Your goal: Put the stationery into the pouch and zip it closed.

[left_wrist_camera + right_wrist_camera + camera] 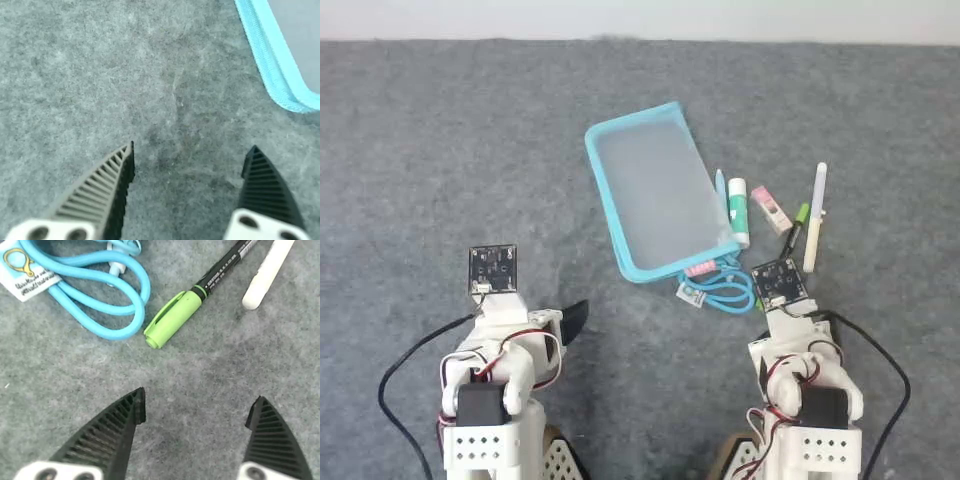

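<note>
- The pouch (606,205) is a flat, see-through rectangle with a turquoise fabric border. It lies near the middle of the grey felt-covered bench (440,150), its long axis slanted from 11 to 5 o'clock in the high view.
- A looped turquoise cord (100,300) with a white tag (25,275) trails from its 5 o'clock corner, next to a pink pull (700,268).
- I count five stationery pieces at the pouch's 3 o'clock side:
  - a pale blue pen (720,188), just beside the border
  - a white glue stick with a green label (738,212)
  - a small pink eraser (772,208)
  - a black marker with a lime-green cap (175,317)
  - a white stick pen (267,275)
- Open felt runs from the pouch's 9 o'clock side out to the bench edge.
- My left pincer (192,150) is spread wide over bare felt at the pouch's 7 o'clock.
- My right pincer (200,400) is also spread wide, holding nothing, just short of the green cap and the cord.
</note>
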Available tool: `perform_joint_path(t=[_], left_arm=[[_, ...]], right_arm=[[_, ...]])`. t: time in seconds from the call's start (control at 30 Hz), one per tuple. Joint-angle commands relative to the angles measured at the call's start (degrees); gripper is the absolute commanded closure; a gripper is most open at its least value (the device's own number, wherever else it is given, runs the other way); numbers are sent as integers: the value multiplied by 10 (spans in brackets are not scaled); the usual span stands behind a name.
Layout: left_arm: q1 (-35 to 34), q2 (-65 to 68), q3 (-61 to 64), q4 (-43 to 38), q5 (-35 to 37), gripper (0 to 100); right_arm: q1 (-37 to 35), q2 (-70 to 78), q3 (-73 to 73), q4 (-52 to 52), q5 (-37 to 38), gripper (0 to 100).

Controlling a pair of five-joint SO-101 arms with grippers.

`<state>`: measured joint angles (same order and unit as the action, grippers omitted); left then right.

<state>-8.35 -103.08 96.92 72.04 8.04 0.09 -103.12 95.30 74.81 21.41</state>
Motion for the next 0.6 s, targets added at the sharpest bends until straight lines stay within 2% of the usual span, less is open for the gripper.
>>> perform_joint_path(t=[0.0, 0.37, 0.57], left_arm=[[-4, -11, -4, 4, 4, 671], [4, -11, -4, 4, 4, 671], [98, -11, -4, 3, 5, 671]], right_arm=[[4, -7, 11, 4, 4, 673], [3, -7, 11, 4, 2, 673], [3, -7, 11, 4, 2, 672]])
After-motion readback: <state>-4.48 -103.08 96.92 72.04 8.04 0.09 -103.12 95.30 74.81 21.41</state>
